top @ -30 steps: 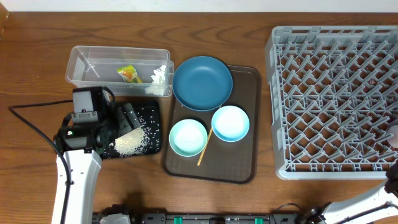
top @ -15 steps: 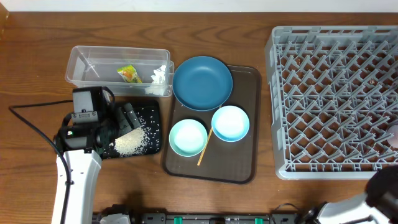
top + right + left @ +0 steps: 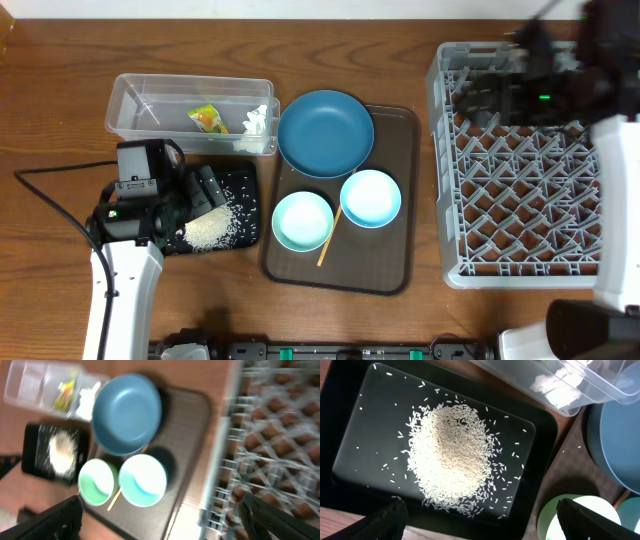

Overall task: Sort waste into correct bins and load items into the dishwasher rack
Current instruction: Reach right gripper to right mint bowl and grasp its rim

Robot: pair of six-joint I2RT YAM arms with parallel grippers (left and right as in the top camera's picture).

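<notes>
wide-spread left hand (image 3: 487,522) hovers over rice grains (image 3: 452,457).

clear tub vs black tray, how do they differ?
The clear tub is see-through and deep-walled; the black tray is opaque and shallow. The tub holds the snack wrapper and tissue; the tray holds a rice pile. Both are rectangular, left of the brown tray.

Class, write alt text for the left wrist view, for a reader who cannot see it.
A heap of white rice lies in the middle of a black tray, loose grains scattered around it. Above right is the corner of a clear tub holding white tissue; a dark blue dish and a mint bowl show at the right edge.
</notes>
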